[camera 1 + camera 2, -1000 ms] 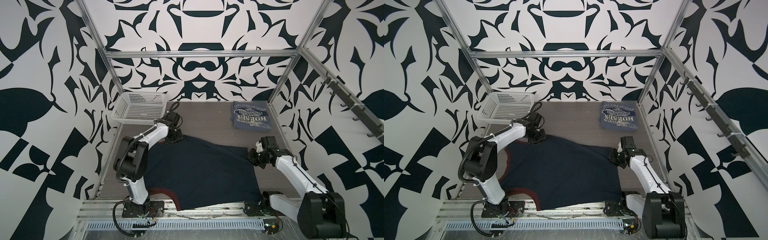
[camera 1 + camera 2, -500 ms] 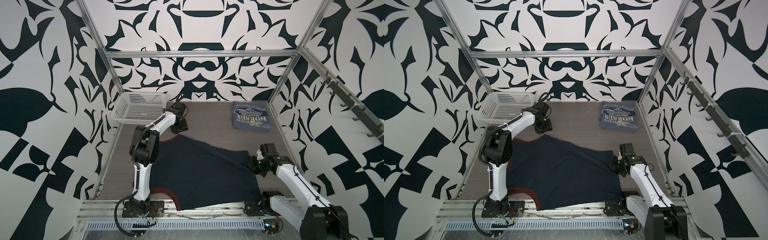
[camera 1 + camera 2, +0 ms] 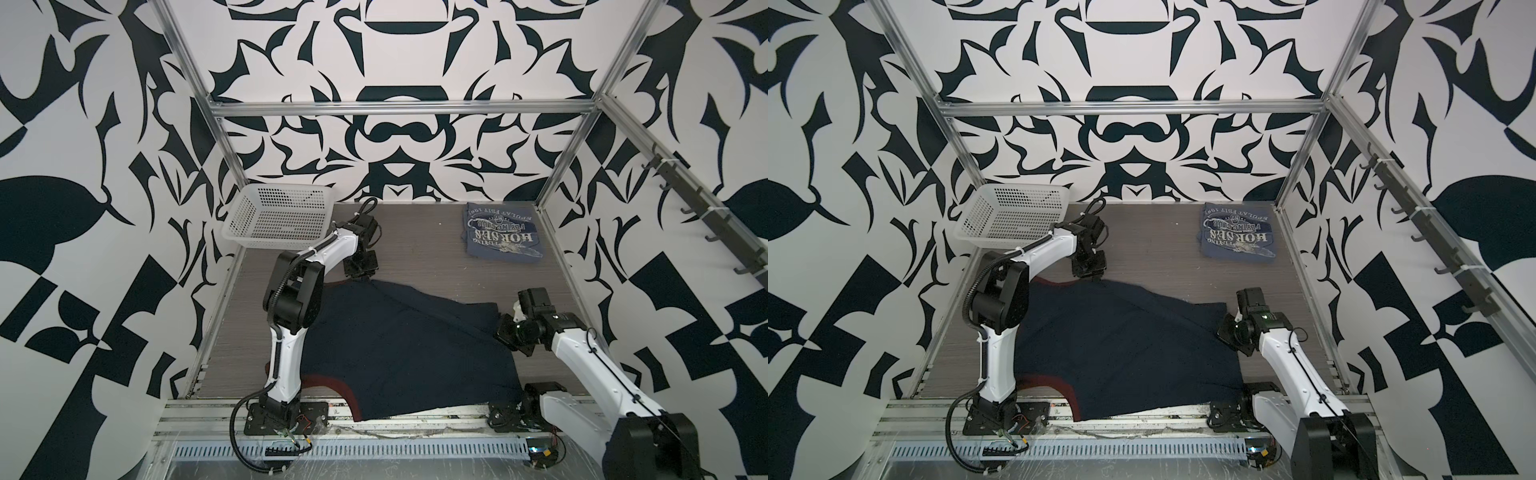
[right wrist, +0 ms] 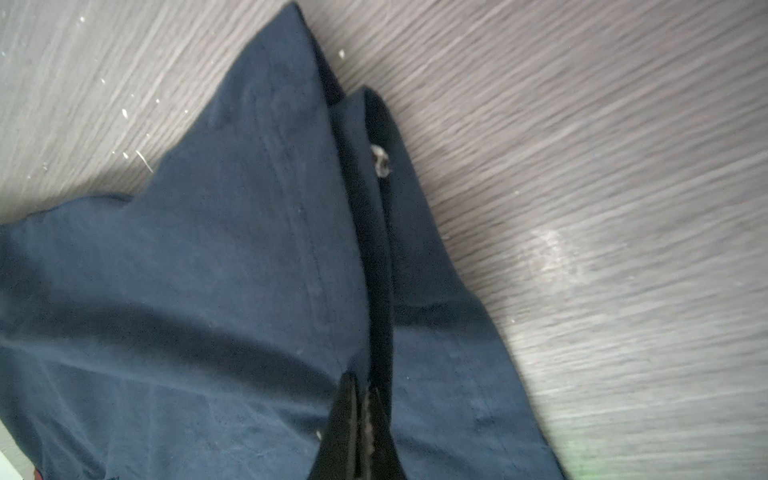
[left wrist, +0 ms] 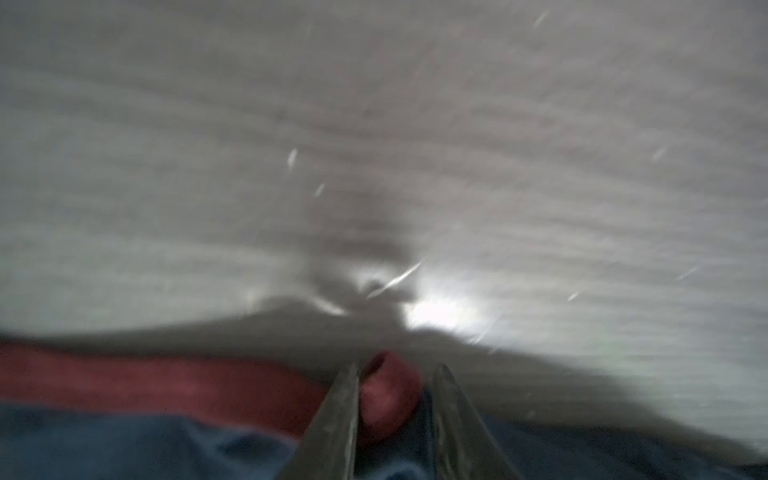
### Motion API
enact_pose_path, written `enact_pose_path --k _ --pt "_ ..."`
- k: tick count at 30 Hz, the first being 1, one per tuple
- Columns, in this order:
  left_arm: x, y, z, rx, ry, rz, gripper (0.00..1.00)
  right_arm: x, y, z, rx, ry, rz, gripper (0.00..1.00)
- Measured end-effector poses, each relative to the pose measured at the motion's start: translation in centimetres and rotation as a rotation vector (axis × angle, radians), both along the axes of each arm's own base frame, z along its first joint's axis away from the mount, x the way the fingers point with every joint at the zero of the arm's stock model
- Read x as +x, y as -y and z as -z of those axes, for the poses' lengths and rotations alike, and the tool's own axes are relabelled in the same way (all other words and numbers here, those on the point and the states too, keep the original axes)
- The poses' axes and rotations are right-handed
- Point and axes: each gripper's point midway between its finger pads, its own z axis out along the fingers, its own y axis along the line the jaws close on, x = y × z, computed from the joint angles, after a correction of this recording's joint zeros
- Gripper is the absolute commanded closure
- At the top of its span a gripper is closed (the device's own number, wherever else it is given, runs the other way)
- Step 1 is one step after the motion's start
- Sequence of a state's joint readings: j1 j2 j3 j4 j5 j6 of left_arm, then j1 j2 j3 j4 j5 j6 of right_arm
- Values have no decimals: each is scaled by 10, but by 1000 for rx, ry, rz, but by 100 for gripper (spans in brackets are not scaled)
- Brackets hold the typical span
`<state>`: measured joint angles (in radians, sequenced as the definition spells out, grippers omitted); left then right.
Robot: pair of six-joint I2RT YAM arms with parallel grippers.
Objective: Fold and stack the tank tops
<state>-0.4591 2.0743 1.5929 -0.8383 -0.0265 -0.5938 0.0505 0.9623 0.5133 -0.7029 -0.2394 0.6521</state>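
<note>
Navy tank top [image 3: 395,345] corner shifted right with the left gripper [image 3: 362,276].

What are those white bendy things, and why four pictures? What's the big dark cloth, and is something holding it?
Those are two robot arms, the left arm and the right arm, each ending in a two-fingered pincher called a gripper. Two pictures look down from two cameras above, showing nearly the same thing. The other two come from small cameras on the arms' wrists, very close up. On the table lie a dark navy tank top, spread out, and a grey-blue tank top, already folded at the back; a white basket sits in the back left corner. The right gripper is pinching the navy top's edge. The left gripper has the top's red trim between its fingers; that picture is too blurry to tell whether it squeezes.
</note>
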Motion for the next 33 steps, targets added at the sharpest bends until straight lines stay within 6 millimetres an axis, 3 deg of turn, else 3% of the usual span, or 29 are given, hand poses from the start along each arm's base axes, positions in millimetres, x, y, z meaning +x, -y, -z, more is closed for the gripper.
enact_pose_path --k 3,7,13,18,22,25,29,33 --pt "-27 -6 2 20 -18 11 66 -1 1 -1 -7 1 1 100" --pt "-70 -6 -7 24 8 24 58 -2 2 0 -17 -5 1 100" --pt "-102 0 -17 0 85 18 52 -4 4 2 -34 -12 5 100" --pt "-90 -5 -25 11 135 -16 45 -4 5 2 -42 -15 9 100" --pt "-59 11 -59 -19 222 -12 40 -5 5 2 -47 -17 11 100" --pt "-39 19 -70 -24 257 -9 39 -4 5 2 -49 -17 15 100" --pt "-36 17 -51 32 198 -8 39 -5 6 3 -52 -17 13 100" --pt "-48 7 -30 95 115 -8 39 -5 6 3 -52 -17 14 100"
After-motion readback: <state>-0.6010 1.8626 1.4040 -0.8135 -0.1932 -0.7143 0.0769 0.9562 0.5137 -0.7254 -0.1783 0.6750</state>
